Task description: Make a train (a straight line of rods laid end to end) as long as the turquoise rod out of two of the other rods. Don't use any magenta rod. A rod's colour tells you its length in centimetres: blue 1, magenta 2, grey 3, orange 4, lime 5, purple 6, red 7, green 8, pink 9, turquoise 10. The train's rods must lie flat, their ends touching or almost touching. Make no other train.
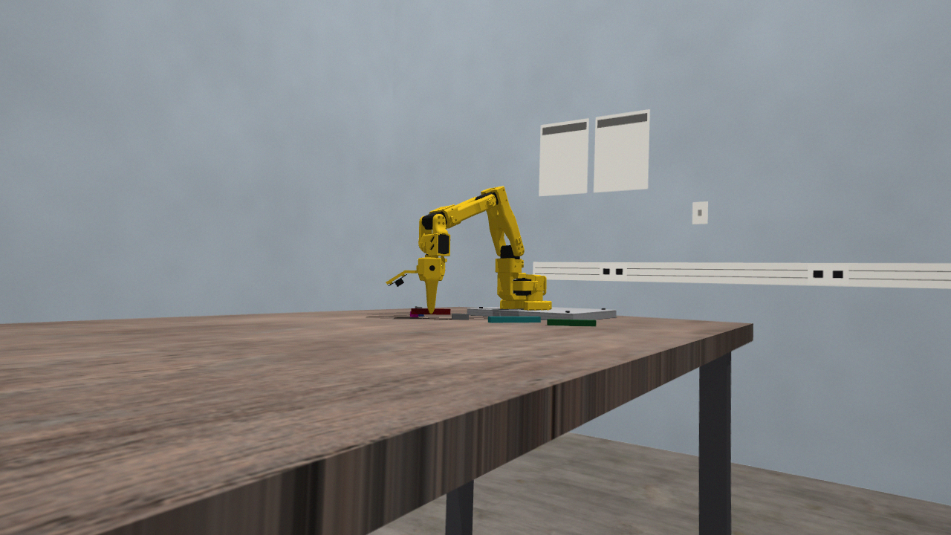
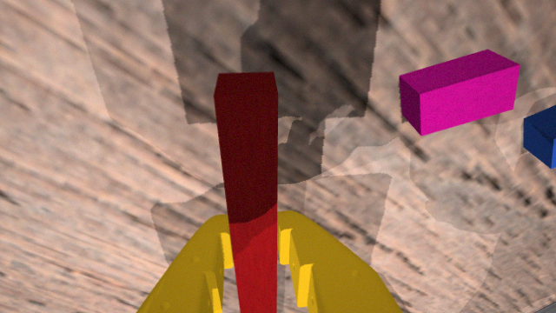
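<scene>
My gripper [image 2: 254, 256] is shut on the red rod [image 2: 248, 174], which runs straight out from between the yellow fingers, level and close to the table top. In the exterior view the gripper [image 1: 431, 307] points straight down with the red rod [image 1: 427, 311] at its tip. A magenta rod [image 2: 460, 90] lies flat to the right of the red rod, and a blue rod [image 2: 540, 135] lies at the right edge. The turquoise rod [image 1: 513, 319] lies flat in front of the arm's base. A grey rod [image 1: 460, 316] lies between the gripper and the turquoise rod.
A green rod [image 1: 570, 322] lies flat to the right of the turquoise rod. The arm stands on a grey base plate [image 1: 558, 312]. The table's right edge drops off beyond the green rod.
</scene>
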You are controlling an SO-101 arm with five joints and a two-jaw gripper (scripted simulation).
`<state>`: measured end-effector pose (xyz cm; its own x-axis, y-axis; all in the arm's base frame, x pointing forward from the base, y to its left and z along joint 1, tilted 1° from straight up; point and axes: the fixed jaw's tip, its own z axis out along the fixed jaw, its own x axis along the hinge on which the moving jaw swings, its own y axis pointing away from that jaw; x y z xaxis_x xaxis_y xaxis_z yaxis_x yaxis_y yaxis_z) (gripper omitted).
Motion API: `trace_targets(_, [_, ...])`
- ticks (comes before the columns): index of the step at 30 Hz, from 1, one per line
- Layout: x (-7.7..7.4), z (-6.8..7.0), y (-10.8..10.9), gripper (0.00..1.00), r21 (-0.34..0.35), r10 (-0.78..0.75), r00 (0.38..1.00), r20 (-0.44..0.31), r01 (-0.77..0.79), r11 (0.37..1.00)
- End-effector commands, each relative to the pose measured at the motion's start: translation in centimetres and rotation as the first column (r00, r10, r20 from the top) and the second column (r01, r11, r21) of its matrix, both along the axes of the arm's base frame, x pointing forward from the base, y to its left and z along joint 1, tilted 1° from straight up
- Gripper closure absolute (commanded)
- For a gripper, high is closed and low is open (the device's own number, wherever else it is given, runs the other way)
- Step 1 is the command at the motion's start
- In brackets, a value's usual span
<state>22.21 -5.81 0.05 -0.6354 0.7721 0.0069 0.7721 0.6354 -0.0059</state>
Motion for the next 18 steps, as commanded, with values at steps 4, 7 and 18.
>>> trace_targets(4, [-0.12,-0.3,0.11,1.0,0.005,0.0,1.0,-0.013,0.0,1.0])
trace_targets(7, [-0.12,-0.3,0.11,1.0,0.005,0.0,1.0,-0.013,0.0,1.0])
trace_targets(18, [0.09,-0.11,0.01,1.0,0.002,-0.002,1.0,-0.004,0.002,1.0])
